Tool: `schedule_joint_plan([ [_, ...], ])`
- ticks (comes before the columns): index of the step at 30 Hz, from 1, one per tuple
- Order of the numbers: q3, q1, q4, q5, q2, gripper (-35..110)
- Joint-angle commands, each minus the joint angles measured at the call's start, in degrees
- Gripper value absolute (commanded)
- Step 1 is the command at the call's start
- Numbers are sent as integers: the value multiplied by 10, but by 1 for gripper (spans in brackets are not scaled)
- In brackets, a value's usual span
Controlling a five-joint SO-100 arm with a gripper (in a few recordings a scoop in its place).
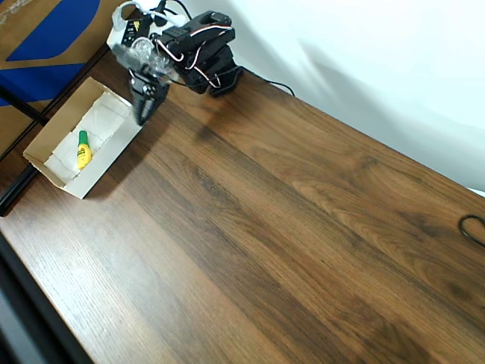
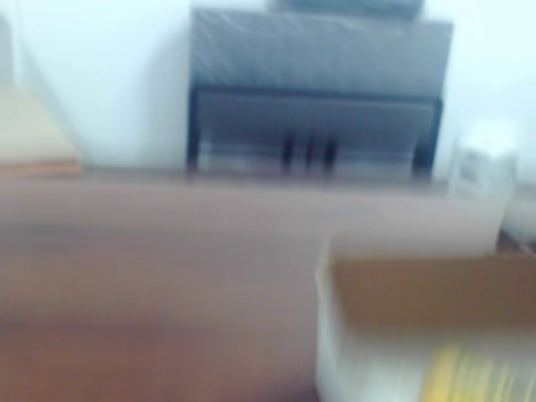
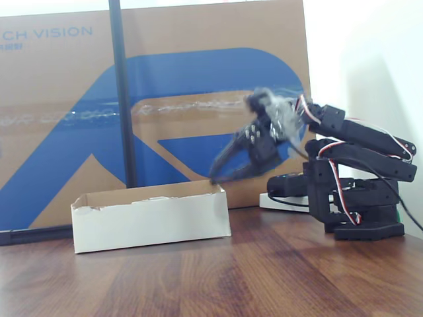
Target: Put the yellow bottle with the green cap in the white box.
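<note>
The yellow bottle with the green cap lies flat inside the white box at the table's left edge, cap toward the back. The wrist view is smeared by motion; there the bottle is a yellow blur at the lower right, inside the box. My gripper hangs above the box's right wall, clear of the bottle, its fingers meeting at a point with nothing between them. In the fixed view the gripper is blurred, just above the right end of the box, whose wall hides the bottle.
A big brown-and-blue carton stands behind the box, with a black pole in front of it. The arm's base sits at the table's back. A black cable lies at the right edge.
</note>
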Motion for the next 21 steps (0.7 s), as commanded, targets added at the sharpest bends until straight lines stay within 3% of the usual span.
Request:
schedule_joint_plan([
  [1,18,13,27,-17,23,1],
  [13,19,-47,293,-64,25,1],
  [21,19,-40,294,-48,24,0],
])
